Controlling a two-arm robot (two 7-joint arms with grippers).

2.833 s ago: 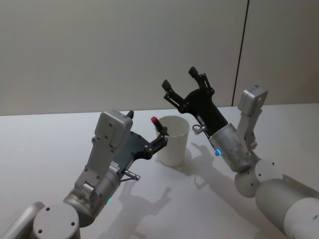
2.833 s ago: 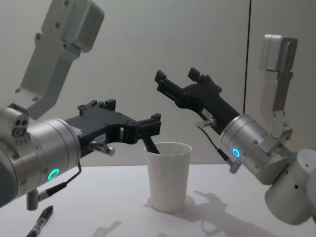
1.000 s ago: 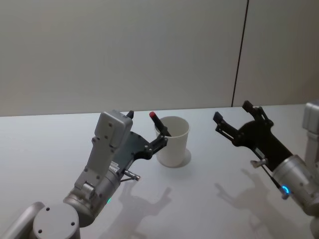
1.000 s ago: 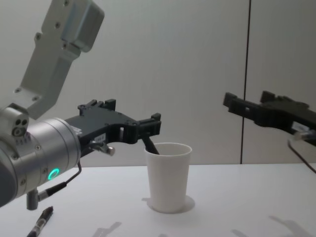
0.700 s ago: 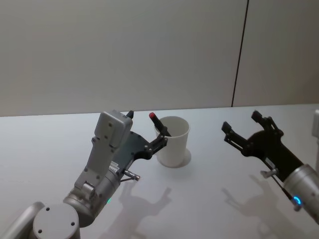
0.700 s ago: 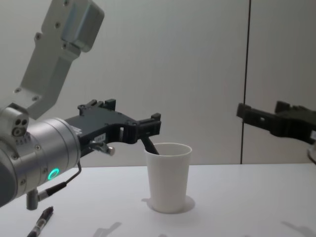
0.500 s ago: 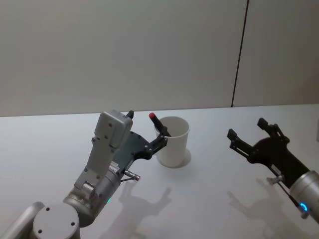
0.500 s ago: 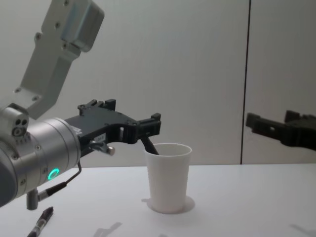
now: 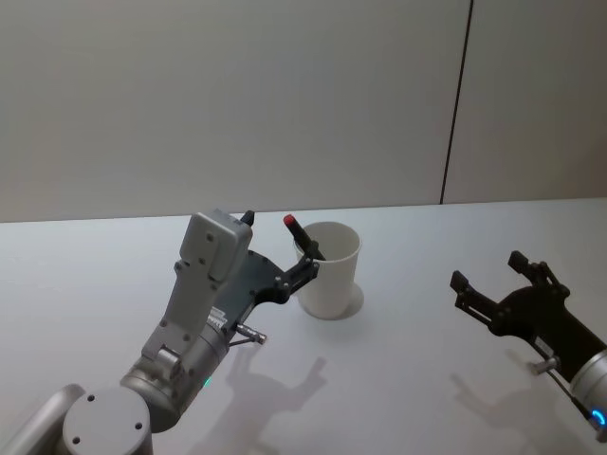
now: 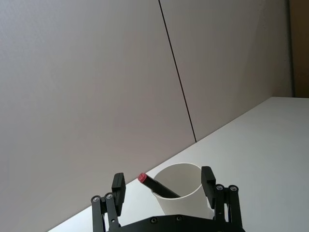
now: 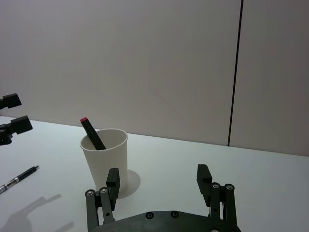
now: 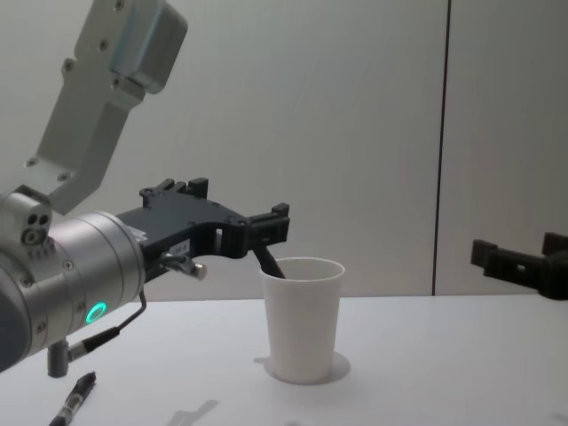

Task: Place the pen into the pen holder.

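Note:
The white pen holder (image 9: 331, 275) stands upright on the table. A black pen with a red end (image 9: 296, 230) leans inside it, its top sticking out past the rim. My left gripper (image 9: 279, 239) hovers open beside the holder's left rim. In the left wrist view its fingers (image 10: 118, 186) stand wide apart, with the pen (image 10: 155, 184) and holder (image 10: 186, 192) beyond them, untouched. My right gripper (image 9: 487, 269) is open and empty, low over the table far to the right of the holder. The right wrist view shows the holder (image 11: 105, 157) and the pen (image 11: 92, 133) from that side.
A second black pen (image 12: 73, 401) lies flat on the white table (image 9: 398, 379) at the left, under my left arm; it is also in the right wrist view (image 11: 18, 179). A plain wall stands behind the table.
My right gripper has drawn back from above the holder, moving right and down towards the table, still open. The left gripper, the holder and the pen in it have not moved.

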